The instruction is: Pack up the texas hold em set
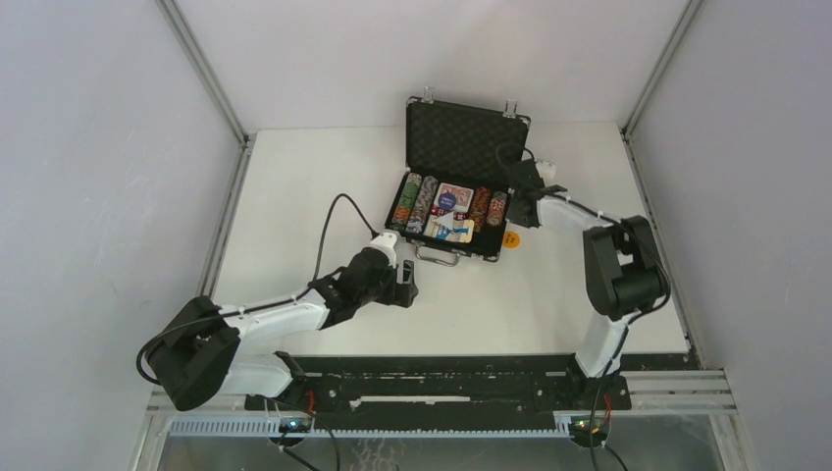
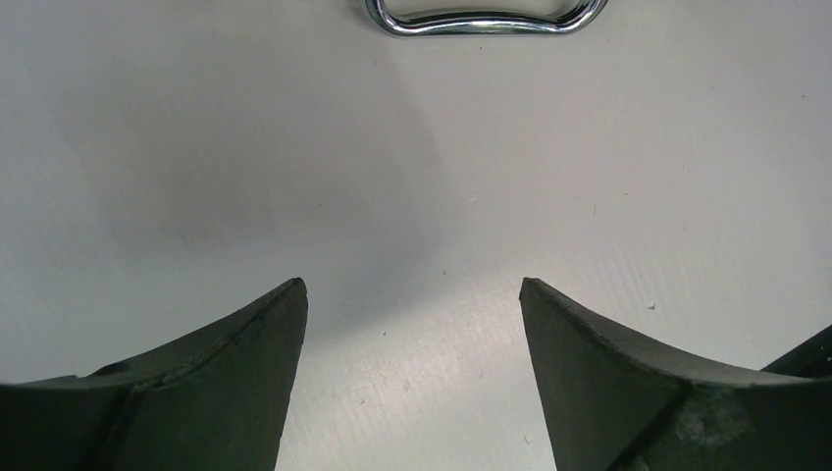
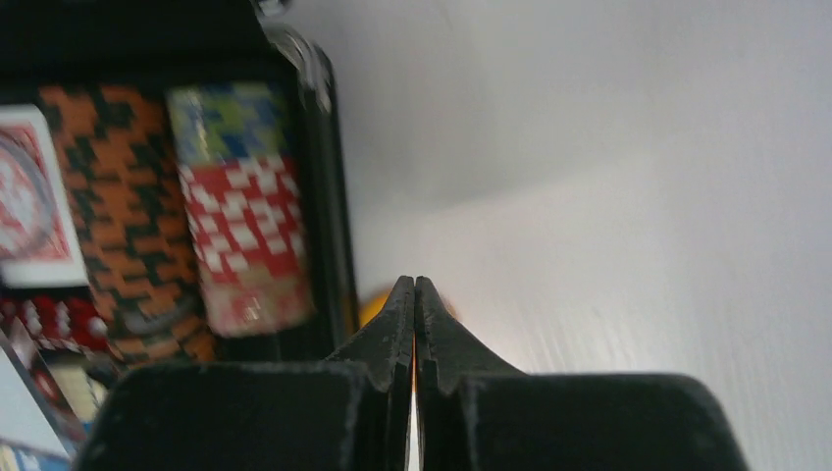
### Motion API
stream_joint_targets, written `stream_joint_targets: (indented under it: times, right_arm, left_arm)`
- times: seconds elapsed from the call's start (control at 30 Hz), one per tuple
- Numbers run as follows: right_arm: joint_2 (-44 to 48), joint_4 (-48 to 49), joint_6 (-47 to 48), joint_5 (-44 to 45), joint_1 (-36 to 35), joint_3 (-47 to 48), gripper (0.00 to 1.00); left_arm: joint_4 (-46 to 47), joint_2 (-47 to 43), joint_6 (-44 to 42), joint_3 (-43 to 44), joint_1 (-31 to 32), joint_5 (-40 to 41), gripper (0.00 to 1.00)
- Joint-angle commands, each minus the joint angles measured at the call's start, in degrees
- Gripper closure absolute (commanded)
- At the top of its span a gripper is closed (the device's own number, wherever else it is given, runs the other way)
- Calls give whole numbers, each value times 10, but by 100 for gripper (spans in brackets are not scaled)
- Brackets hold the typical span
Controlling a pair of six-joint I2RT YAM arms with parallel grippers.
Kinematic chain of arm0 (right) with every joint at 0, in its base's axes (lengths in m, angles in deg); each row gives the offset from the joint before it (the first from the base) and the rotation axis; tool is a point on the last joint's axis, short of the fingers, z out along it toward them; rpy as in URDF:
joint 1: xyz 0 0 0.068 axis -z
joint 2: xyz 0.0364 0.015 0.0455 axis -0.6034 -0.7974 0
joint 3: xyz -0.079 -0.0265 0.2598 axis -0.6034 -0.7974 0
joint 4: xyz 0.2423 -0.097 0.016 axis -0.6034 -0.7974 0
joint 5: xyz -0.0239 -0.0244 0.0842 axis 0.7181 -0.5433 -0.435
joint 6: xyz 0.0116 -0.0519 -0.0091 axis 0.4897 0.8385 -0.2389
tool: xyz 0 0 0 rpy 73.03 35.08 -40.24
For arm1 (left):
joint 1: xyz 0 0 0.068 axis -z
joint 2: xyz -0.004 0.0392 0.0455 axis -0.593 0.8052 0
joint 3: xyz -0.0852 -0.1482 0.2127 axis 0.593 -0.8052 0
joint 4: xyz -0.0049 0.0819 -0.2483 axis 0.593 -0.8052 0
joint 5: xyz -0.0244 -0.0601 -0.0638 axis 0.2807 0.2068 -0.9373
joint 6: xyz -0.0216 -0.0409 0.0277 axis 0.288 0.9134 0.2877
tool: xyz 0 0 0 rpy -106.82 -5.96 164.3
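Glossy chrome metal handle (image 2: 483, 20), matt white table (image 2: 412, 157), egg-crate foam lining (image 1: 461, 137)

No words, numbers or brand names are legible anywhere. The round orange button (image 1: 511, 238) beside the case (image 1: 466, 137) bears a small dark mark, too tiny to read. Printing on the cards (image 1: 453, 199) is blurred.
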Motion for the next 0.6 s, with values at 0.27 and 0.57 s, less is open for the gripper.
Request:
stream_joint_targets:
  times: [0.27,0.57]
  right_arm:
    - [-70,27,-21,-97,23,24,100]
    - [35,59,-59,-83,-26,-117,100]
  left_arm:
    - [10,-18,-2,28,1,21,16]
    - [14,-25,3,26,2,7,16]
